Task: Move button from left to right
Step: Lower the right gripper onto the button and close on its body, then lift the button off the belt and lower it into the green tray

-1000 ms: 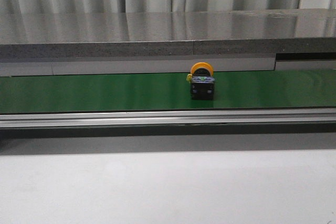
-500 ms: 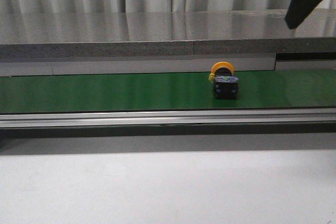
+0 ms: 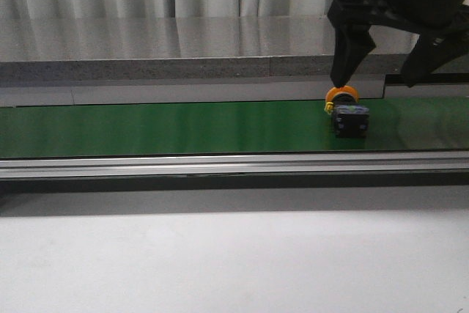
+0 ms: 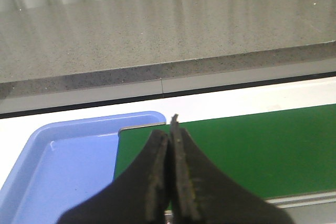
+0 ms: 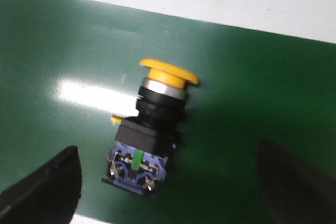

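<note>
Button: domed yellow cap, boxy black body; right gripper spread; left gripper pressed together.

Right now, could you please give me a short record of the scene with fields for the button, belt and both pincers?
button: lying on its side on the belt, yellow cap away from the robot, body nearer
belt: green, bare apart from the button
right pincer: open, above the button, not touching
left pincer: shut, empty, over a blue tray

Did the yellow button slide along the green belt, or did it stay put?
Yes. The button has moved to the right along the green belt. Before, it sat near the seam in the grey ledge behind; now it is well right of it, under the open right gripper.
</note>
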`<state>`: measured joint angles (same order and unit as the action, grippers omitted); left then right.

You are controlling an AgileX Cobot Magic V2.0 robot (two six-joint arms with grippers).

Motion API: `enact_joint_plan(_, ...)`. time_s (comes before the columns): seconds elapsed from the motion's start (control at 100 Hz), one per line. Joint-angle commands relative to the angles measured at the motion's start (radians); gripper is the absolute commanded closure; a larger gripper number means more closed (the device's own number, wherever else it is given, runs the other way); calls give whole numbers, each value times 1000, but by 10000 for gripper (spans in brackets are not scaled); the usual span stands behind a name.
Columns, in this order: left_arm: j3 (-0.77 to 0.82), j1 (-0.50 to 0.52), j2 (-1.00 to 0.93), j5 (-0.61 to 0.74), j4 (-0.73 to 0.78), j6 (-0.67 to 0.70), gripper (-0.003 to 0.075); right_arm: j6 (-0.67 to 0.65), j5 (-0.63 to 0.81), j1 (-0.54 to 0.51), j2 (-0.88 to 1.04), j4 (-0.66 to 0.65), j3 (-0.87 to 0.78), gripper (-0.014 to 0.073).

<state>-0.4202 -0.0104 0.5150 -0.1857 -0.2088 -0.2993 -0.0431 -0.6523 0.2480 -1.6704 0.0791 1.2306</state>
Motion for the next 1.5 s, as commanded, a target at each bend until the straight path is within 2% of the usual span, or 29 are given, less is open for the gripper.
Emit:
enact_joint_plan(0.0,-28,-7,1,82,-14,0,740,17,53,-1,7,3,45,-70)
enact_joint_plan(0.17,-28,-7,1,82,-14,0,740,17,59,-1,-54,-7,46,-68)
enact_joint_plan(0.25,-28,-7,1,82,-14,0,740,17,44,-1,-74,-12,46,-27)
enact_joint_plan(0.34,-28,-7,1,82,-14,0,740,17,25,-1,-78,-12,46,106)
enact_joint_plan(0.46,-28,-7,1,82,-14,0,740,17,6,-1,-75,-12,46,354)
enact_joint_plan(0.53,-28,-7,1,82,-14,0,740,17,-17,-1,-73,-13,51,423)
enact_joint_plan(0.67,-28,-7,1,82,-14,0,740,17,-84,-1,-61,-37,87,430)
enact_joint_plan(0.95,-28,-7,1,82,-14,0,740,20,-191,-57,29,-199,175,430)
enact_joint_plan(1.12,-28,-7,1,82,-14,0,740,89,-221,-186,81,-201,186,430)
enact_joint_plan(1.49,-28,-7,1,82,-14,0,740,277,-208,-512,87,-109,186,430)
